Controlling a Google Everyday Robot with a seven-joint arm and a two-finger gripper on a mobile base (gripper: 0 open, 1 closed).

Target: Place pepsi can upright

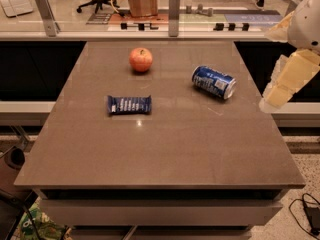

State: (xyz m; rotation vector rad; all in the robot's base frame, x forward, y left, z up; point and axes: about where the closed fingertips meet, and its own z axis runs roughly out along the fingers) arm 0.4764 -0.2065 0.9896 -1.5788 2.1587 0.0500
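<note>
The pepsi can is blue with white markings and silver ends. It lies on its side on the brown table, at the back right, with its silver end facing right and towards the front. My gripper is the cream-coloured part at the right edge of the view. It hangs beyond the table's right side, to the right of the can and apart from it. It holds nothing that I can see.
A red apple stands at the back middle of the table. A flat blue snack bar wrapper lies left of centre. A glass partition runs behind the table's far edge. Cables lie on the floor at the right.
</note>
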